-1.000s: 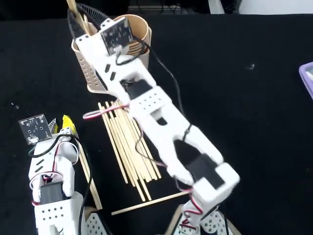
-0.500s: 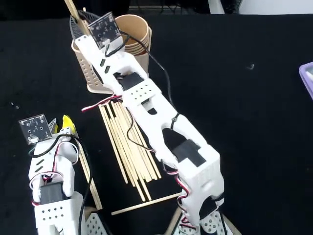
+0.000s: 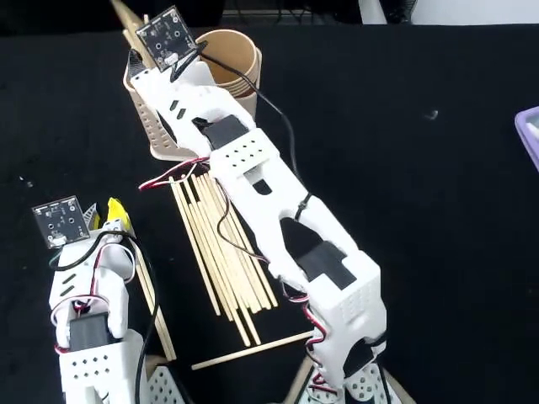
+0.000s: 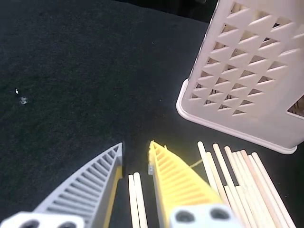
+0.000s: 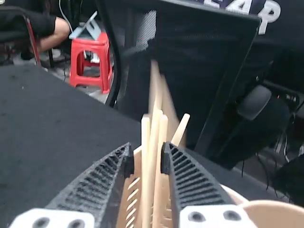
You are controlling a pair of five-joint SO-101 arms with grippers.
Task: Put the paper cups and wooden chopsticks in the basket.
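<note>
The beige lattice basket (image 3: 157, 126) stands at the far left, with stacked paper cups (image 3: 234, 52) at its right side. My right gripper (image 5: 145, 159) is slightly open around several wooden chopsticks (image 5: 153, 137), upright over the basket rim (image 5: 129, 202); their tips (image 3: 126, 15) stick out past the wrist. A pile of loose chopsticks (image 3: 223, 252) lies on the black table in front of the basket. My left gripper (image 4: 135, 147) is open low over the table, with two chopsticks (image 4: 136, 202) lying between its grey and yellow fingers.
One chopstick (image 3: 253, 349) lies crosswise near the front edge, and others (image 3: 152, 295) lie beside the left arm. A purple container (image 3: 529, 130) shows at the right edge. The right arm spans diagonally over the pile.
The right arm has lowered its gripper at the basket and opened it a little around the chopsticks. The left arm has stayed still.
</note>
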